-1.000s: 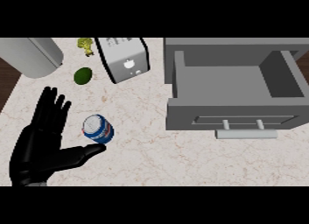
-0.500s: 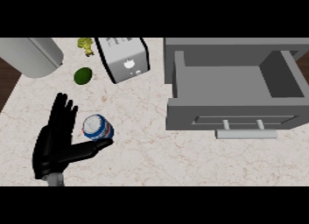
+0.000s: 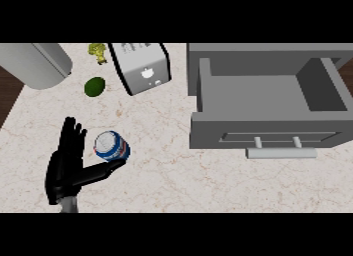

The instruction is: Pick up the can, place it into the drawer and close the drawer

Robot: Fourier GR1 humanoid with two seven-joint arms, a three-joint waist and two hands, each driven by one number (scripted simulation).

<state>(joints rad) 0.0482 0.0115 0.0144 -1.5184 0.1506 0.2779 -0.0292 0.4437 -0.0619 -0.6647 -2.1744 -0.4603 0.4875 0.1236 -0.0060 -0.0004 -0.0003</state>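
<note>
A blue and white can (image 3: 111, 146) stands upright on the marbled counter, left of centre. My left hand (image 3: 64, 167) stands edge-on just left of it, fingers straight and pointing away, thumb stretched out in front of the can's near side. The hand is open and its fingers are not curled round the can. The grey drawer (image 3: 216, 132) stands pulled out at the right, nothing showing inside it, its bar handle (image 3: 281, 153) facing me. My right hand does not show.
A silver toaster (image 3: 142, 67) stands at the back, with a green round fruit (image 3: 95, 86) and a small yellow-green item (image 3: 98, 51) to its left. A large grey cylinder (image 3: 31, 62) fills the back left corner. The counter's left edge shows at the far left, well away from my forearm.
My left hand has slid right up to the can and turned from palm-flat to edge-on. The thumb now reaches in front of the can. The can has barely shifted.
</note>
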